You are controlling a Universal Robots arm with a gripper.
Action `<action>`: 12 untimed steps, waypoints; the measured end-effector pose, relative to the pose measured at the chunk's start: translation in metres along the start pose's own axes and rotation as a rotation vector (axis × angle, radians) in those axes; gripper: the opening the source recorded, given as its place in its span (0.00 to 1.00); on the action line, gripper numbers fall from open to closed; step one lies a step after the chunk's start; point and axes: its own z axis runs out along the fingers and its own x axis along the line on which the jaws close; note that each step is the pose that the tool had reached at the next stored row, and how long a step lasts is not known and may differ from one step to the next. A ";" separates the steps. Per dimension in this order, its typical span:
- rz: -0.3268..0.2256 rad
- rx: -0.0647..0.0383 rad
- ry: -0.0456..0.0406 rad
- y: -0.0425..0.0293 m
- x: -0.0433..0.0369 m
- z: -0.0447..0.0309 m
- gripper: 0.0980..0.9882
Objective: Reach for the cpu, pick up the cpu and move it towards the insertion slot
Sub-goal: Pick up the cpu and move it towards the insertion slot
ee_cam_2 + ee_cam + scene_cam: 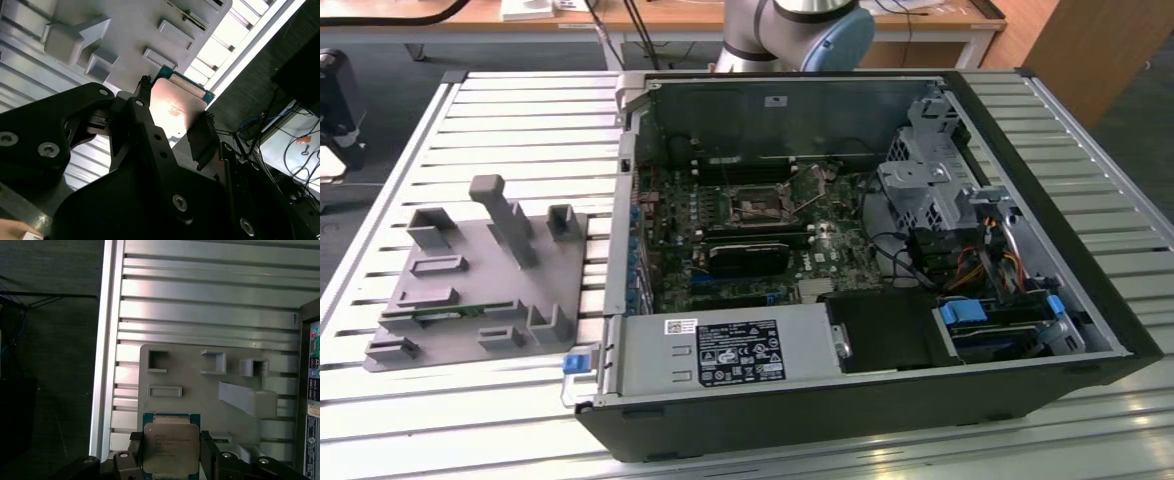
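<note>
As the first wrist view has it, the tool point(171, 441) is clenched on the cpu point(169, 447). One black finger point(207, 455) presses each of two opposite edges, chip flat btwn them, silvery lid toward the camera, green board edge peeking round it. Second wrist view agrees: same grip from another angle, lid catching a pinkish glare.

Beneath the chip lies the grey fixture point(195, 390) w/ raised pockets & blocks, sitting on the slatted metal table point(200, 295). The chip is lifted clear, not resting in a pocket. It looks nearer the lens than the pockets.

Insertion slot point(758, 207) shows in the exterior view inside the open pc case point(787, 105): silvery frame round a dark centre, wire lever point(809, 203) alongside. The case stands beside the fixture, toward the exterior view's right, so the slot is well apart from where the chip is held. Grasp looks made, carry hardly begun, imo.

Handling: light, stiff, flat, no give. The metal lid is tough but smooth, so it could slip in a weak grip. The underside contacts are, I'd reckon, the fragile bit & shouldn't be touched or scraped. An edge hold on two opposite sides, as seen, is the right place to take it. A tilted chip wouldn't sit square in a socket frame.
</note>
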 end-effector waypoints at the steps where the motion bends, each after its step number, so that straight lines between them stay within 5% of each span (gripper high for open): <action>1: 0.000 0.000 0.0000 0.0000 0.0000 -0.0013 0.50; 12: 0.000 0.001 0.0001 0.0009 0.0000 -0.0196 0.50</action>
